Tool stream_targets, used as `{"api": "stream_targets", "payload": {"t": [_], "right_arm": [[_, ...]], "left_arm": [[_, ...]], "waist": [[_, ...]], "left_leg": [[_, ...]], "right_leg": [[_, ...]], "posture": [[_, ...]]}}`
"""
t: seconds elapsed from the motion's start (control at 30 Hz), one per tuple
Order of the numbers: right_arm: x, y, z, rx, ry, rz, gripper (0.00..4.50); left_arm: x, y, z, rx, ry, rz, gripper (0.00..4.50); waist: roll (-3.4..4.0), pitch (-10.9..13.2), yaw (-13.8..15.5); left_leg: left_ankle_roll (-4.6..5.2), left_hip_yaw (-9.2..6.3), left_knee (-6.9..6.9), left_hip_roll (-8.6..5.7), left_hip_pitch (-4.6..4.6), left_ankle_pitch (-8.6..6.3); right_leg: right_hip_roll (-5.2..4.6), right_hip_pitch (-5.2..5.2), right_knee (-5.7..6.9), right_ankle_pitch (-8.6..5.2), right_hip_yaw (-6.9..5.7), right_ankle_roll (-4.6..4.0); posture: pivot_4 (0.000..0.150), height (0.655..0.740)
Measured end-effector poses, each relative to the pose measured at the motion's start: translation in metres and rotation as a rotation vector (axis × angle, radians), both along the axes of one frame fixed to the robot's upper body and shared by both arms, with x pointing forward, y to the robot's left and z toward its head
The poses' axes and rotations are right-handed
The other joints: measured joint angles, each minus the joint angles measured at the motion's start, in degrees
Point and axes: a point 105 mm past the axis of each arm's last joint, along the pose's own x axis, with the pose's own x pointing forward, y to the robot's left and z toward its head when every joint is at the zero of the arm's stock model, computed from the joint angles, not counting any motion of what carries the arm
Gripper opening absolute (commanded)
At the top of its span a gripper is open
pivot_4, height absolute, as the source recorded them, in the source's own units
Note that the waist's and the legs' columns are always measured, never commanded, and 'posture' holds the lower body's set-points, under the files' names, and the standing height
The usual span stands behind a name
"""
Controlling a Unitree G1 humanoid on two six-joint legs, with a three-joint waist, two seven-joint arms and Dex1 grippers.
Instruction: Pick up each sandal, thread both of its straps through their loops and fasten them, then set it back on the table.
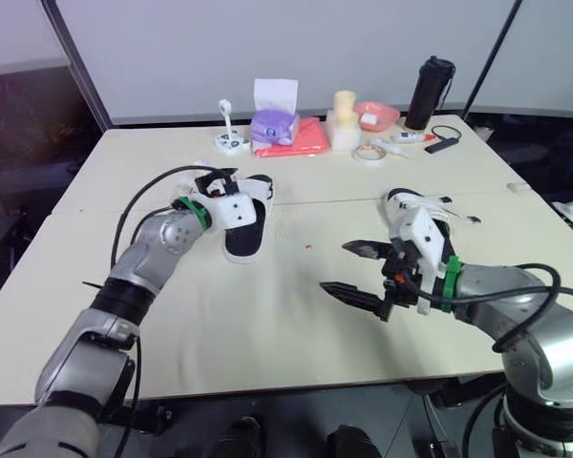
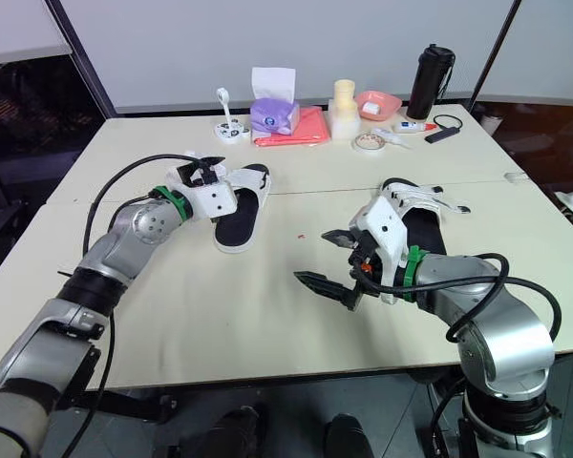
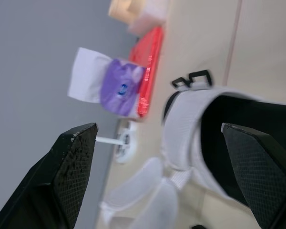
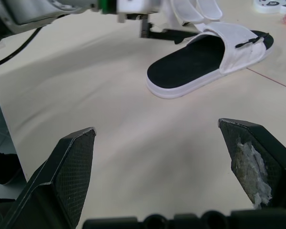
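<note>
White-strapped sandal (image 1: 245,229) w/ black footbed lies flat on the beige counter (image 1: 267,324), left of centre. At its strap end sits the left end effector (image 1: 218,183), fingers spread wide, gripping nothing (contact w/ strap: can't tell). 2nd sandal (image 2: 422,202) lies on the counter's right side, just behind the right end effector (image 1: 339,267), which is also wide open and empty over bare counter.

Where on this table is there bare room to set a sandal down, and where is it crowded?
Free: the strip of table between the left sandal and the right sandal, and the near edge in front of the left sandal. Crowded: the far edge, from tissue pack to black bottle.
</note>
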Motion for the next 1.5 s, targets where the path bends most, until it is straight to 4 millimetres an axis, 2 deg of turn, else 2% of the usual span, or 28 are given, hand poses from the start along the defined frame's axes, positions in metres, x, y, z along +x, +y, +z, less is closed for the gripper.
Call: {"api": "stream_targets", "payload": {"t": [0.17,0.27,0.57,0.8,0.9,1.03,1.13,1.37,1.5], "right_arm": [[0.003,-0.001,-0.004,-0.015,0.004,-0.020,4.50],[0.004,-0.004,-0.005,-0.036,-0.006,-0.034,4.50],[0.006,-0.007,-0.013,-0.080,-0.005,-0.062,4.50],[0.009,-0.010,-0.015,-0.100,-0.014,-0.086,4.50],[0.010,-0.010,-0.016,-0.103,-0.019,-0.093,4.50],[0.013,-0.013,-0.016,-0.107,-0.024,-0.115,4.50],[0.014,-0.012,-0.016,-0.107,-0.031,-0.120,4.50],[0.015,-0.011,-0.016,-0.109,-0.038,-0.126,4.50],[0.017,-0.012,-0.018,-0.124,-0.040,-0.131,4.50]], "left_arm": [[0.016,-0.004,-0.025,0.096,0.018,0.059,4.47],[0.026,-0.007,-0.033,0.135,0.017,0.103,4.47],[0.045,-0.022,-0.037,0.162,-0.001,0.217,4.47],[0.048,-0.016,-0.038,0.189,-0.010,0.286,4.47],[0.048,-0.013,-0.040,0.191,0.004,0.302,3.60],[0.048,-0.006,-0.045,0.187,0.030,0.335,1.53],[0.050,-0.006,-0.037,0.172,0.015,0.340,0.04],[0.050,-0.008,-0.035,0.159,0.010,0.306,0.04],[0.044,-0.024,-0.032,0.132,-0.007,0.158,0.04]], "waist": [[-0.05,0.03,-0.01],[-0.07,0.04,0.04],[-0.13,0.07,-0.04],[-0.13,0.07,-0.15],[-0.13,0.07,-0.22],[-0.14,0.08,-0.13],[-0.15,0.04,0.05],[-0.15,0.03,0.13],[-0.15,0.04,0.42]], "left_leg": [[0.01,0.01,0.02,-0.01,-0.03,0.00],[0.01,-0.02,0.12,-0.03,-0.20,0.01],[0.01,-0.03,0.19,-0.06,-0.39,0.01],[0.01,-0.02,0.19,-0.05,-0.39,0.01],[0.01,-0.02,0.19,-0.05,-0.38,0.01],[0.01,-0.02,0.19,-0.05,-0.40,0.01],[0.01,-0.02,0.23,-0.06,-0.38,0.01],[0.01,-0.06,0.33,-0.07,-0.38,0.01],[0.01,-0.06,0.35,-0.10,-0.42,0.01]], "right_leg": [[0.01,-0.03,0.05,-0.02,-0.02,0.03],[0.01,-0.15,0.08,-0.02,-0.06,0.05],[0.01,-0.31,0.16,-0.03,-0.09,0.09],[0.01,-0.33,0.20,-0.04,-0.09,0.09],[0.01,-0.33,0.21,-0.04,-0.09,0.09],[0.00,-0.35,0.23,-0.04,-0.09,0.09],[0.00,-0.30,0.23,-0.04,-0.09,0.09],[0.00,-0.25,0.26,-0.04,-0.11,0.10],[-0.02,-0.27,0.24,-0.04,-0.11,0.10]], "posture": [[0.150,0.7344],[0.150,0.7344],[0.150,0.7344],[0.150,0.7344],[0.150,0.7344],[0.150,0.7344],[0.150,0.7344],[0.150,0.7344],[0.150,0.7344]]}}
